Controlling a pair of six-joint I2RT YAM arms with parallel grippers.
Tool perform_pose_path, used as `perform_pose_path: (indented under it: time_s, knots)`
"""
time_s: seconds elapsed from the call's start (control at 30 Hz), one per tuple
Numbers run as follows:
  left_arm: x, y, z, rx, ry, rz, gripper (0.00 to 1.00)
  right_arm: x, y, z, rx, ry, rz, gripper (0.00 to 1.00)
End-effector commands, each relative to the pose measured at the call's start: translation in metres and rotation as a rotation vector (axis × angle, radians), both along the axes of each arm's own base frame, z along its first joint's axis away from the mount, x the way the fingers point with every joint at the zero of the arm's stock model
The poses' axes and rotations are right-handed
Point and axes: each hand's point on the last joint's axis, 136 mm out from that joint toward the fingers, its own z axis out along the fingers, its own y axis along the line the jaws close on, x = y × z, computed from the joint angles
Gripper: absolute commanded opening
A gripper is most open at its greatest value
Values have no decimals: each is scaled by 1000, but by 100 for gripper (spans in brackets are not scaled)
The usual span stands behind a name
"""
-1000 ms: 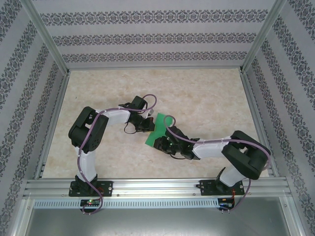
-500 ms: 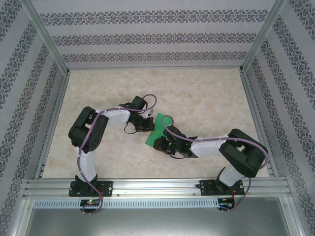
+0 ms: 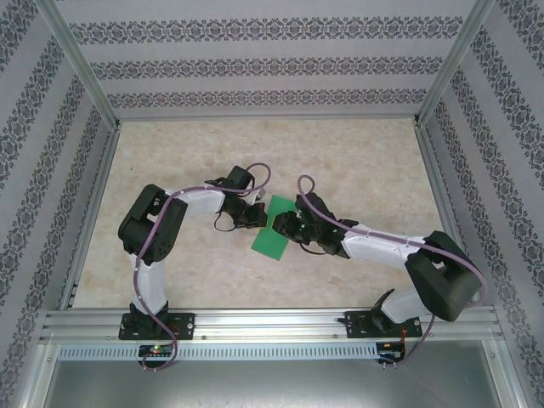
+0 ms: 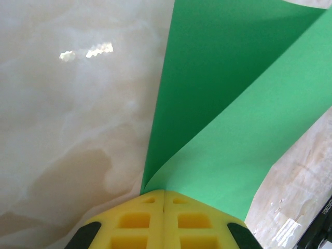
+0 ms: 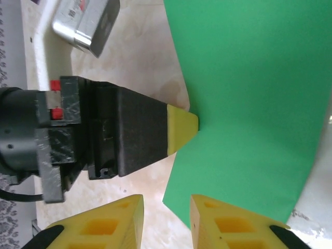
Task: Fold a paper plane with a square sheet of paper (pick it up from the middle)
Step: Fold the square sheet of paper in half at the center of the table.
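The left end effector [image 4: 164,194] is clamped on the edge of the square sheet of paper [image 4: 233,104], doubled over at the middle of the bench [image 3: 365,161], while the right end effector [image 5: 167,215], narrowly parted and empty, hovers beside it, where a stray nudge could skew the fold.

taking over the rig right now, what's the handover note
left gripper: shut on the green paper, pinching it where it bends over into two layers.
right gripper: open, holding nothing, at the paper's edge beside the left gripper.
paper: mid-table, between the arms.
done: sheet picked up and doubled over; whether it is creased flat is unclear.
left: all the plane folds; no dart shape yet.
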Motion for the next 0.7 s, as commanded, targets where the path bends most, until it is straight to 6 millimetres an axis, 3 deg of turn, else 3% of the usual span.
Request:
perform_pose_path:
  time_s: [0.0, 0.13, 0.27, 0.37, 0.53, 0.67]
  knots:
    - [-14, 14, -13, 87, 27, -16, 0, 2, 7, -15, -34, 16, 50, 29]
    - [-16, 14, -15, 91, 33, -17, 0, 2, -2, -55, -74, 87, 30, 29]
    - [-16, 16, -15, 99, 33, -18, 0, -9, -3, -74, -68, 130, 29, 29]
    - [-16, 17, -16, 103, 32, -19, 0, -5, 0, -61, -50, 113, 34, 29]
    - [-16, 17, -18, 107, 33, -17, 0, 21, 1, -12, -56, -4, 38, 28]
    - [-15, 16, -16, 104, 30, -20, 0, 37, -3, -17, -34, -12, 32, 28]
